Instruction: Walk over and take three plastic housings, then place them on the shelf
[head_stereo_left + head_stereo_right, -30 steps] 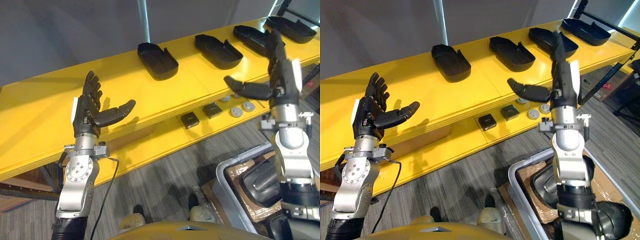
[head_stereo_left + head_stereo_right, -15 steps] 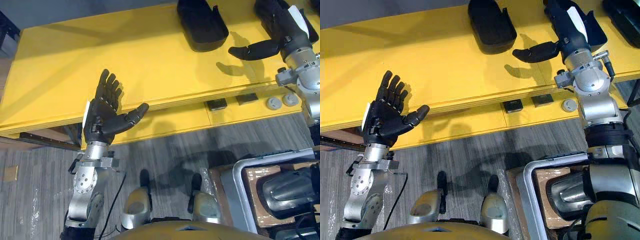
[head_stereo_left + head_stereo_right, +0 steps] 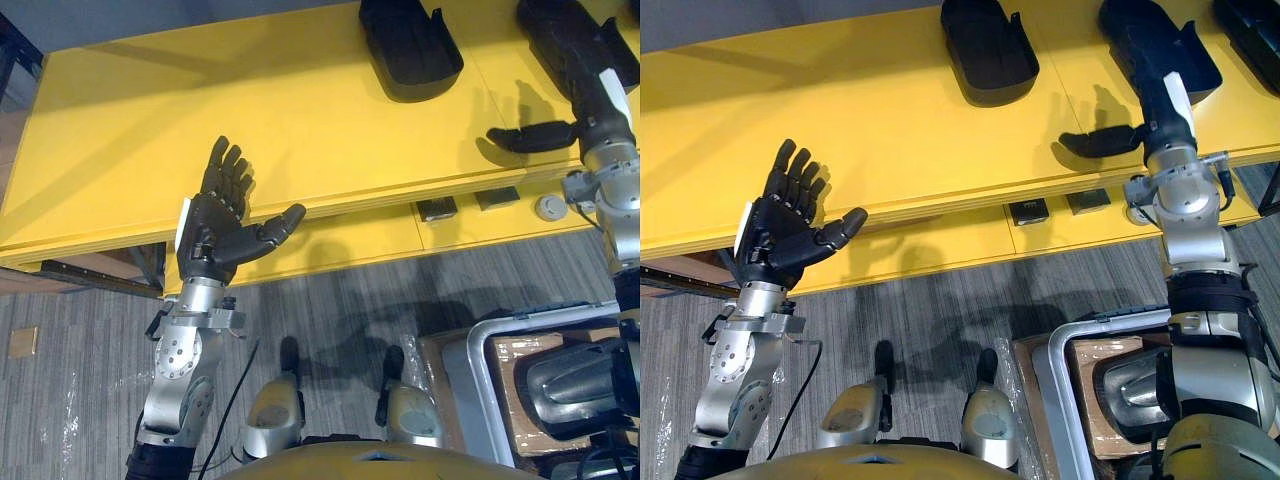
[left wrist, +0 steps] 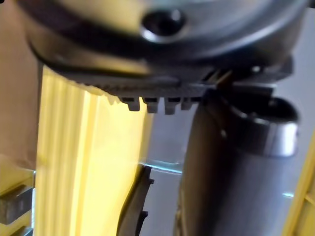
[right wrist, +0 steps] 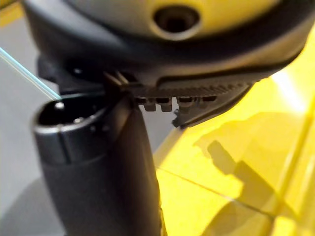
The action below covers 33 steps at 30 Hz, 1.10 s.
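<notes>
Left hand (image 3: pixel 218 225) is up at the front edge of the flat yellow shelf (image 3: pixel 150 110), fingers spread, thumb out, holding nothing. Right hand (image 3: pixel 1162 115) reaches over the shelf, fingers straight, thumb wide, above a black moulded plastic housing (image 3: pixel 1118 22); contact unclear. A second black housing (image 3: pixel 408 45) lies further left on the shelf.

Grey tote (image 3: pixel 500 322) on carpet floor (image 3: pixel 330 300); small black blocks (image 3: pixel 436 209); grey disc (image 3: pixel 549 207).

Grey carpeted floor (image 3: pixel 80 380) lay below a yellow two-tier shelf (image 3: pixel 120 150); a grey wall (image 3: pixel 150 12) stood behind it.
</notes>
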Motion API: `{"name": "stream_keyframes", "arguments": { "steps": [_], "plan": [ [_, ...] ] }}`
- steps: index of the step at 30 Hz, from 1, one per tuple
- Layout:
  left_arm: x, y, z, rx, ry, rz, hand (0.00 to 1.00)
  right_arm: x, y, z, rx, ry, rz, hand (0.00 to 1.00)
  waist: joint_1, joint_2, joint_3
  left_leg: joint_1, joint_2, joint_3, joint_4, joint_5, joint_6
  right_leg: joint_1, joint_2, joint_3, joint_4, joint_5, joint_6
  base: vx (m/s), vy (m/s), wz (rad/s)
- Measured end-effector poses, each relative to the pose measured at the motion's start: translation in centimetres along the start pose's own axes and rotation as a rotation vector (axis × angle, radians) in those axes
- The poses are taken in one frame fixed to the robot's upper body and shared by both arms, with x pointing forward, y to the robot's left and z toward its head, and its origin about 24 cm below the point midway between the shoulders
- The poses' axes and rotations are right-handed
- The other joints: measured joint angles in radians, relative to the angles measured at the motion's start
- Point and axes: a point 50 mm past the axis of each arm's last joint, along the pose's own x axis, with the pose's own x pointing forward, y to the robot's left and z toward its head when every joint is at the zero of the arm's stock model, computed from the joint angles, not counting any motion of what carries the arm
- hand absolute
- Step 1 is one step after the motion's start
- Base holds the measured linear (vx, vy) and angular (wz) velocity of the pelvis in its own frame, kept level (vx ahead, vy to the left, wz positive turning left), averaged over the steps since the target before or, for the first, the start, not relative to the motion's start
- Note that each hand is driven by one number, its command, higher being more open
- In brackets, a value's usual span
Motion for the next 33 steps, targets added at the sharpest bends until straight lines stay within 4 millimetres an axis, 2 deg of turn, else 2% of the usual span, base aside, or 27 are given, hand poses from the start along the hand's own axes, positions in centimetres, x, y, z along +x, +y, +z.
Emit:
{"name": "stream_keyframes", "arguments": {
  "steps": [6, 11, 18, 23, 28, 33],
  "plan": [
    [-0.1, -0.2, -1.3, -0.003, 0.06, -0.007, 1.0, 0.0, -0.1, -0.1, -0.127, -0.003, -0.047, 1.0, -0.001, -0.006, -0.029, -0.002, 0.003, 0.001, 0.003, 0.0, 0.0, 0.0, 0.003, 0.006, 0.0, 0.001, -0.001, 0.0, 0.0, 0.0],
    [-0.2, 0.0, -1.7, 0.004, 0.081, 0.0, 1.0, 0.0, 0.7, 1.0, -0.251, -0.104, -0.031, 1.0, -0.001, -0.027, -0.056, -0.002, 0.011, 0.008, 0.001, -0.003, -0.004, -0.003, 0.012, 0.027, 0.001, 0.0, -0.002, -0.02, -0.011, -0.04],
    [-0.2, 0.2, -1.9, 0.013, 0.088, 0.007, 1.0, 0.2, 1.2, 5.0, -0.286, -0.328, -0.072, 1.0, -0.007, -0.033, -0.059, -0.002, 0.021, 0.008, 0.0, 0.005, -0.009, -0.007, 0.021, 0.03, 0.006, -0.006, -0.009, -0.04, -0.022, -0.01],
    [-0.2, 0.2, -1.9, 0.012, 0.087, 0.007, 1.0, 0.5, 1.8, 7.1, -0.293, -0.414, -0.035, 1.0, -0.005, -0.034, -0.059, -0.004, 0.021, 0.002, 0.003, 0.007, -0.009, -0.007, 0.021, 0.026, 0.006, -0.005, -0.009, 0.0, -0.002, 0.01],
    [-0.3, 0.3, -1.7, 0.012, 0.066, 0.035, 1.0, 0.4, 3.4, 7.4, -0.325, -0.448, 0.076, 1.0, 0.001, -0.034, -0.059, -0.016, 0.019, -0.018, 0.003, 0.009, -0.009, -0.007, 0.019, 0.006, 0.006, -0.005, -0.009, 0.0, -0.01, 0.12],
    [-0.4, 1.4, -0.4, 0.022, -0.034, 0.103, 1.0, 0.4, 3.6, 7.3, -0.332, -0.443, 0.101, 1.0, 0.013, -0.033, -0.059, -0.031, 0.014, -0.043, 0.003, 0.015, -0.01, -0.006, 0.015, -0.022, 0.007, -0.005, -0.009, -0.01, -0.007, 0.15]
  ]
}}
